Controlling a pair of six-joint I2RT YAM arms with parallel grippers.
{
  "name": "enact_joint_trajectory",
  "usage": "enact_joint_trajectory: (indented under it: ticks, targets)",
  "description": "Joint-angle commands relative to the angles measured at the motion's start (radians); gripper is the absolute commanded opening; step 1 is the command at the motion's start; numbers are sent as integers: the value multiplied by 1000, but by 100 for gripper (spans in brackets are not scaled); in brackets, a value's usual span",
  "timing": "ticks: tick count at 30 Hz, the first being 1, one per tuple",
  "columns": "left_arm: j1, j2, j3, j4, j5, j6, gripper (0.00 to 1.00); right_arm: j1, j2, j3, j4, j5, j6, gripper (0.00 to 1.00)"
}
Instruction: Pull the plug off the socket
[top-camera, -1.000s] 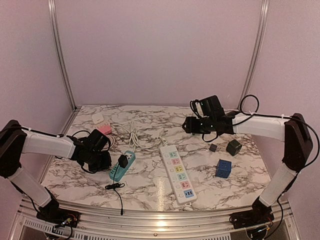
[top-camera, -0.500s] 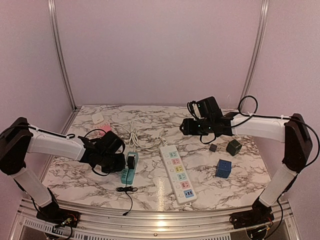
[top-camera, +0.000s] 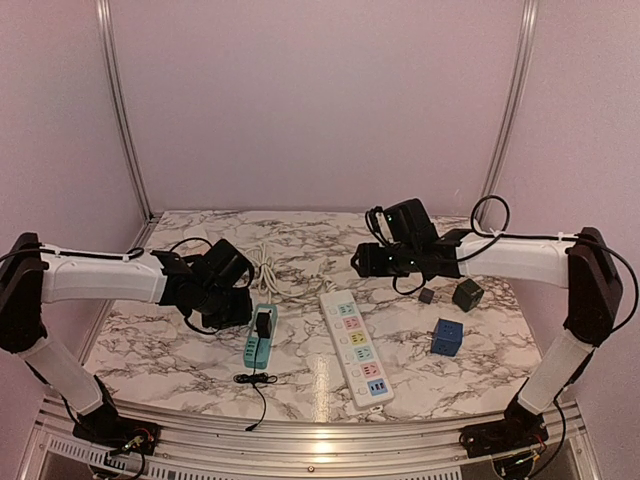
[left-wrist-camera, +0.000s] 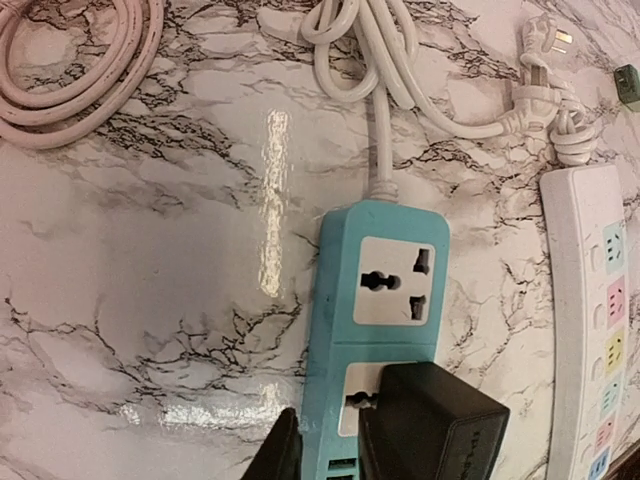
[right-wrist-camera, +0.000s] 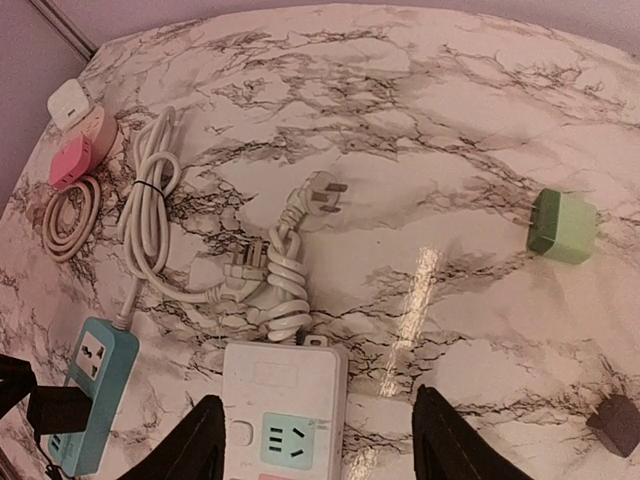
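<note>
- Top external view: a teal power strip (top-camera: 256, 346) lies on the marble table (top-camera: 150, 350), left of centre.
- A black plug (top-camera: 263, 323) stands seated in the strip, toward its far end.
- A thin black cable (top-camera: 252, 379) lies just beside the strip's near end and trails to the table's near edge.
- The left gripper (top-camera: 240, 308) reaches in from the left, low over the strip and just beside the plug.
- In the left wrist view, one dark fingertip (left-wrist-camera: 285, 450) shows at the strip's left edge and the plug stands at the bottom edge, right of centre. I cannot tell whether the jaws grip the plug or stand free of it.
- That same view puts the plug in the second outlet from the strip's cord end.
- The right gripper (top-camera: 358, 262) hovers right of centre, above the far end of a long white power strip (top-camera: 357, 345). Its jaws are spread wide and hold nothing.
- A white cord bundle (top-camera: 265, 268) lies near the far ends of the two strips.
- A blue cube (top-camera: 447, 337), a dark green cube (top-camera: 467, 294) and a small grey cube (top-camera: 427, 296) sit on the table's right side.
- The right wrist view shows a pink socket (right-wrist-camera: 72, 162) at the far left corner.
</note>
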Motion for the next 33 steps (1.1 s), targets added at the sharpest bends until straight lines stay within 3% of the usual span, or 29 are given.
enact_joint_trajectory:
  ticks: [1,6,11,19,33]
  targets:
    - [-21,-29,83,-139,-48,-4,29,7,16,-15,32,-9,11,61]
    - [-59,-10,187,-216,-88,-4,44,7,2,-32,53,-16,4,61]
    - [-86,52,272,-302,-127,7,48,6,9,-26,64,-45,1,61]
    - [-112,181,370,-390,-155,50,46,6,9,-20,73,-62,9,61]
    - [-128,283,405,-382,-113,105,38,15,7,-37,61,-59,35,60]
